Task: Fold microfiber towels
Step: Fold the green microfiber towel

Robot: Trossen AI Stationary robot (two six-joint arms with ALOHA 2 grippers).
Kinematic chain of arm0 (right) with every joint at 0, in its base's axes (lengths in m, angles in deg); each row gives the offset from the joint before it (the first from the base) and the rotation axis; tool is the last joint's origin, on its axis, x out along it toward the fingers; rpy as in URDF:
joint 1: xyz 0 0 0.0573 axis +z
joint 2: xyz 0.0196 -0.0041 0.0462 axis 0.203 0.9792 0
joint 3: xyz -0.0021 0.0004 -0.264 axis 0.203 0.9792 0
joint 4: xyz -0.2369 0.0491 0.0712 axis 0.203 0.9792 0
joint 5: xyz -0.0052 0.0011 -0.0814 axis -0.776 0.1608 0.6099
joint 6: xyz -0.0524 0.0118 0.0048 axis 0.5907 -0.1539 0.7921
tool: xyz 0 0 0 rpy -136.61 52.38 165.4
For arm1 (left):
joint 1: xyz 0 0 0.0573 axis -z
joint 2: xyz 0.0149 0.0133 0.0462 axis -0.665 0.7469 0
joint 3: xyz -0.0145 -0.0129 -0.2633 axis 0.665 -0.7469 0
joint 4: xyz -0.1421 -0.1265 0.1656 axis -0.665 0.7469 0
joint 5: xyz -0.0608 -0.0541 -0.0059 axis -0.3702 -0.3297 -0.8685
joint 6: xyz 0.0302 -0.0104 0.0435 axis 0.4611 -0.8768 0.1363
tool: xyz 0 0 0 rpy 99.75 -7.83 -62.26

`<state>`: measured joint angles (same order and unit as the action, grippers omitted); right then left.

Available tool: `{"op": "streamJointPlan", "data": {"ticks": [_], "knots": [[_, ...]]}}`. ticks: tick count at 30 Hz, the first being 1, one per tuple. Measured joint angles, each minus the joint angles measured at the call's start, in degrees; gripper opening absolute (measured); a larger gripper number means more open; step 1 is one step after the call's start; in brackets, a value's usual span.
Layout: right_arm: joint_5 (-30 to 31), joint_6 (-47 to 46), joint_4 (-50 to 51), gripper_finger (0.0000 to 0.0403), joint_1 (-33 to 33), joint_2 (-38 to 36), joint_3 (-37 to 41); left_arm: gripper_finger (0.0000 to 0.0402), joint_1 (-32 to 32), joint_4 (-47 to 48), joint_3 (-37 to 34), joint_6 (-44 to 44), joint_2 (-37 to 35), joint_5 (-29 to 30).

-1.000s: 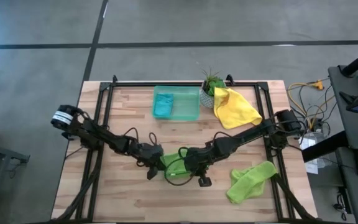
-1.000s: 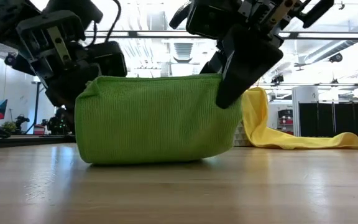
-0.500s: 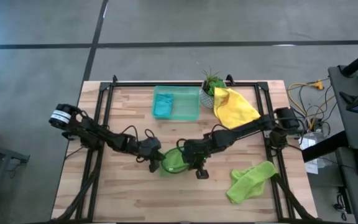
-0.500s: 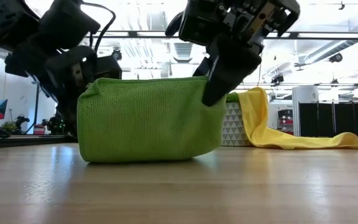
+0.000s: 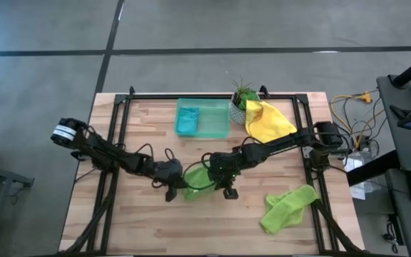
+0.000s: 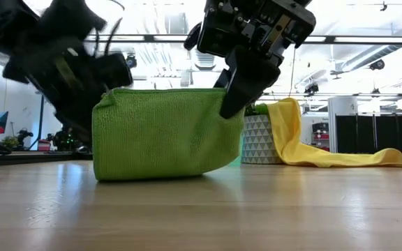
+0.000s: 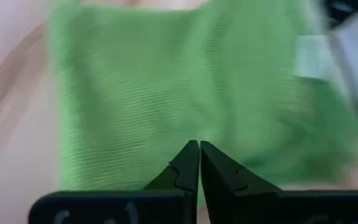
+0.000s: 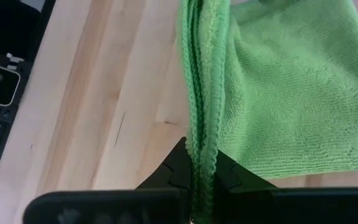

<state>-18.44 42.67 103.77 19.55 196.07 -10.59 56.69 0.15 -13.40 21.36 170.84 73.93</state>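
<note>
High view shows both grippers meeting at mid-bench over a lime green microfiber towel point(image 5: 197, 187), mostly hidden under the arms. Low view reveals what it cannot: the towel point(image 6: 162, 132) hangs doubled, its lower fold touching the wooden bench point(image 6: 257, 209), the left gripper point(image 6: 100, 104) shut on nothing near its left top corner and the right gripper point(image 6: 232, 101) clenched on its right. Right wrist view shows stacked hemmed edges pinched between that gripper's fingers point(image 8: 173, 177). Far off sit a translucent green plastic tray point(image 5: 212, 128) holding a teal-blue towel point(image 5: 187, 121), a small potted plant point(image 5: 241, 96), a yellow towel point(image 5: 270, 123); a second crumpled lime towel point(image 5: 285, 207) lies near right.
</note>
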Motion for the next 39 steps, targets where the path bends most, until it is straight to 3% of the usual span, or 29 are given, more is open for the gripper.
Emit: {"op": "streamJointPlan", "data": {"ticks": [8, 11, 15, 22, 26, 30, 39], "knots": [[-0.1, -0.4, 2.9, 0.0009, 0.0, 0.0, 0.2, 0.0000, 0.2, 0.4, -1.8, 2.4, -8.2, -11.0], [-0.2, -1.3, 2.8, 0.0009, 0.0, 0.0, 0.2, 0.0017, 0.7, -0.2, -2.0, 3.5, -8.4, -12.3], [-0.8, -1.9, 2.6, 0.0009, 0.0, 0.0, 0.2, 0.0084, 1.2, -3.3, -1.8, 5.1, -6.7, -12.1], [-1.0, -3.3, 2.5, 0.0009, 0.0, 0.0, 0.0, 0.0252, 1.1, -12.4, -1.0, 1.7, 0.4, -11.4], [-1.0, -3.8, 2.4, 0.0009, 0.0, 0.0, -0.1, 0.0307, 1.2, -18.2, -0.5, -2.4, 5.4, -11.9], [-1.1, -4.8, 2.2, 0.0009, 0.0, 0.0, -0.5, 0.0316, 1.2, -25.1, -0.5, -5.8, 9.1, -11.0], [-1.1, -6.9, 2.1, 0.0009, 0.0, 0.0, -1.1, 0.0299, 1.2, -25.1, 0.2, -14.3, 12.1, -9.9]]}}
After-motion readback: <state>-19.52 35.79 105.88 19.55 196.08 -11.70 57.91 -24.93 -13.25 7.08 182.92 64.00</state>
